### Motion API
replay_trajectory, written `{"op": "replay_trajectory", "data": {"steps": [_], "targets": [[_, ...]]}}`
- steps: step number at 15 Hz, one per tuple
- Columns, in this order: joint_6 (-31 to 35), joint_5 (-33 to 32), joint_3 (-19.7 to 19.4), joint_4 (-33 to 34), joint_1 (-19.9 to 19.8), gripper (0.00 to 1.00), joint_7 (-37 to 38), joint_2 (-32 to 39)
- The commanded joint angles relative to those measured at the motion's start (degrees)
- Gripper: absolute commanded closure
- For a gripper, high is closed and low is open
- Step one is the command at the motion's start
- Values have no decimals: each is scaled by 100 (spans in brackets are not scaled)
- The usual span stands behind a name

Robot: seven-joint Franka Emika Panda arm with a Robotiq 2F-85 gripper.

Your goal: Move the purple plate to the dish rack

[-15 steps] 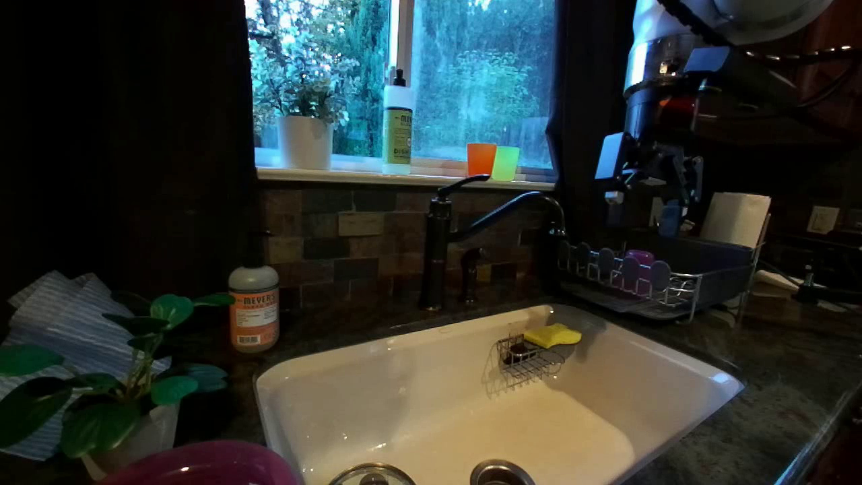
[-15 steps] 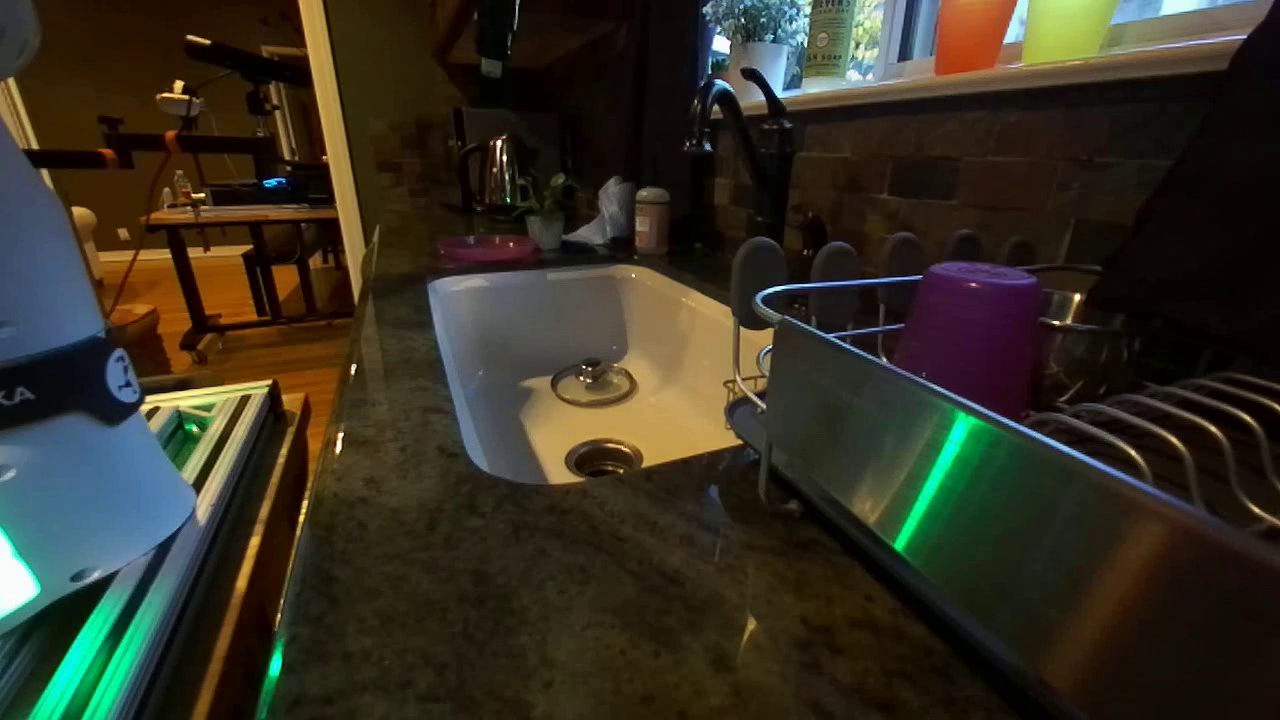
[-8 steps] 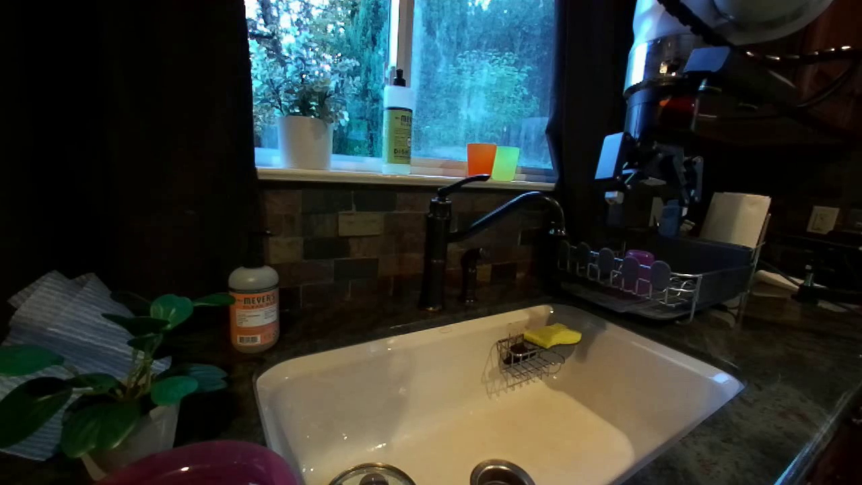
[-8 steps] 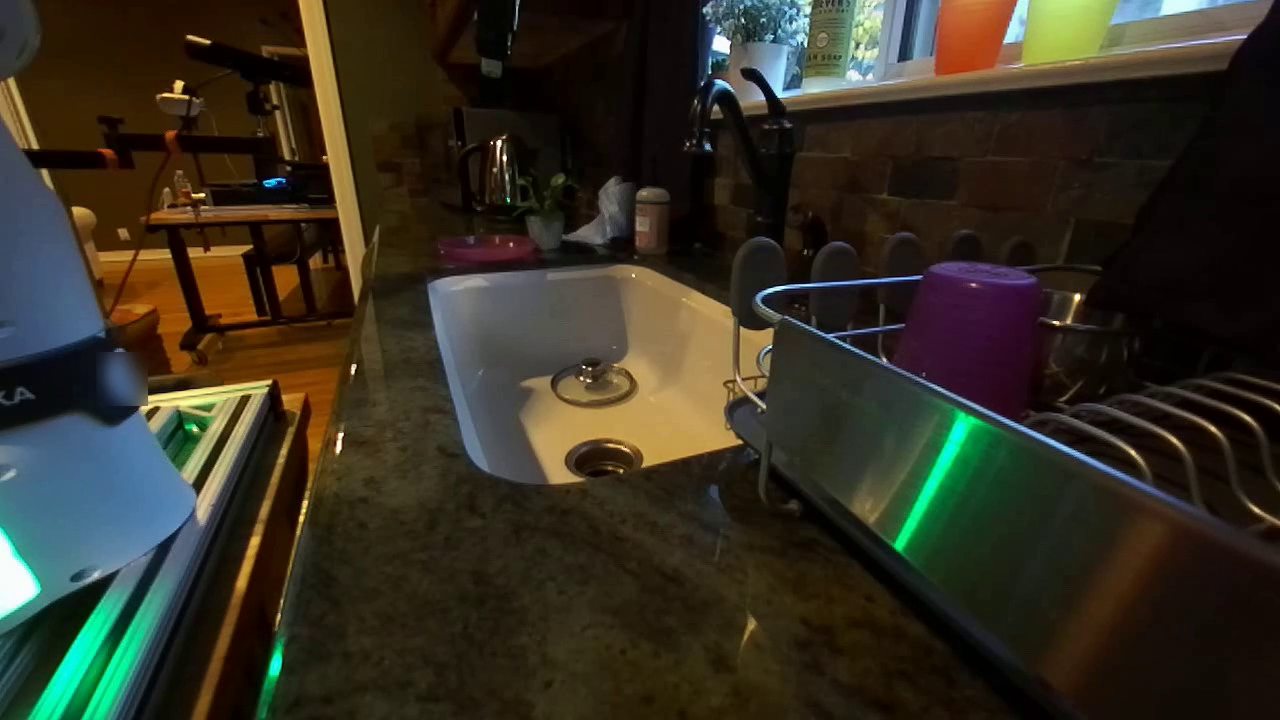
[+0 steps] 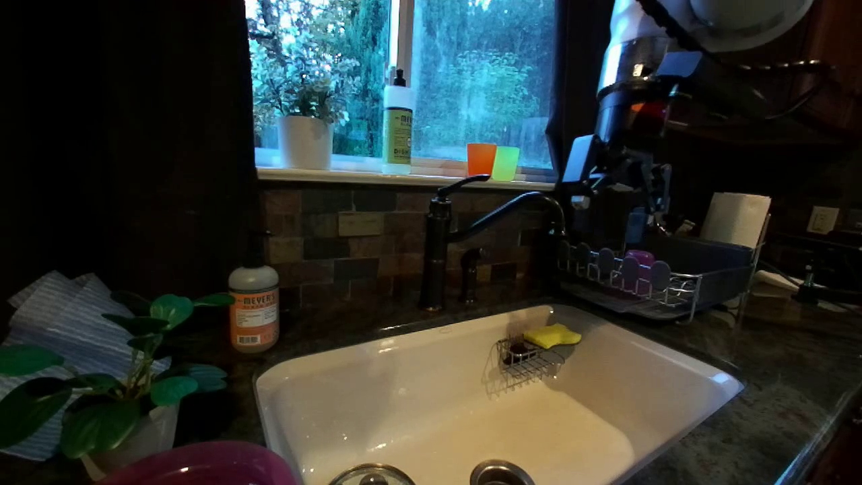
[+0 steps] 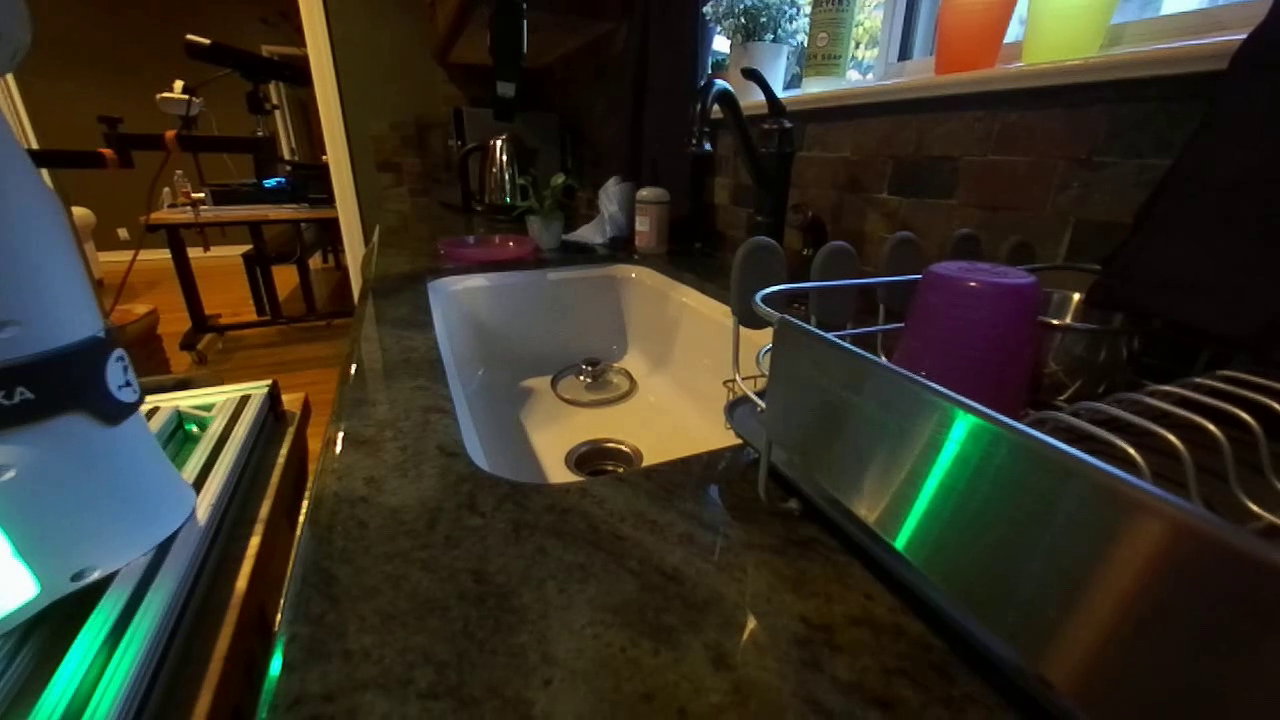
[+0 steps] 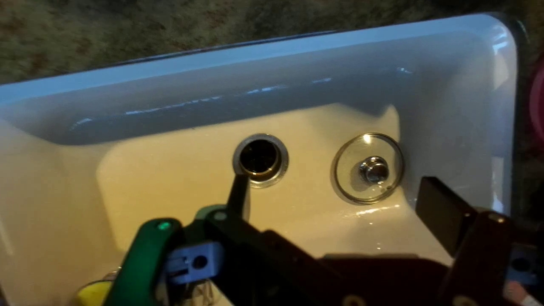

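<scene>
Counter [image 6: 540, 600]: sink [image 5: 377, 387] let in; lid [image 7: 369, 168] in it, near drain [image 7: 260, 159]. Plate [image 6: 488, 248] on counter beyond one end of sink; dish rack [image 6: 900, 470] by the opposite end, cup [image 6: 970, 340] inside. Behind sink, in an exterior view: faucet [image 5: 438, 249]; on windowsill [image 5: 357, 178] above, left to right, plant [image 5: 305, 128], bottle [image 5: 397, 131], two tumblers [image 5: 481, 160].

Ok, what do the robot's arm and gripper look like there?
The arm is whitish, with a black band bearing cut-off letters ending in KA and a round pale emblem. A dark cable runs along it. The gripper is mostly black, with jointed linkages, flat fingertips and blue blocks.
</scene>
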Motion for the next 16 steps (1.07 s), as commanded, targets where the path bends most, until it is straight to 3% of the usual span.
{"op": "replay_trajectory", "data": {"steps": [1,5,7,8,11,16], "targets": [[771,173,510,650,329,0,263,1293],[1073,-230,998,1615,683,0,802,2592],[739,-122,1059,2066,973,0,384,3099],[1014,-49,900,1531,906,0,504,2517],[991,-36,951,1930,1125,0,446,3046],[942,-37,929,2001,1104,0,398,3102]]}}
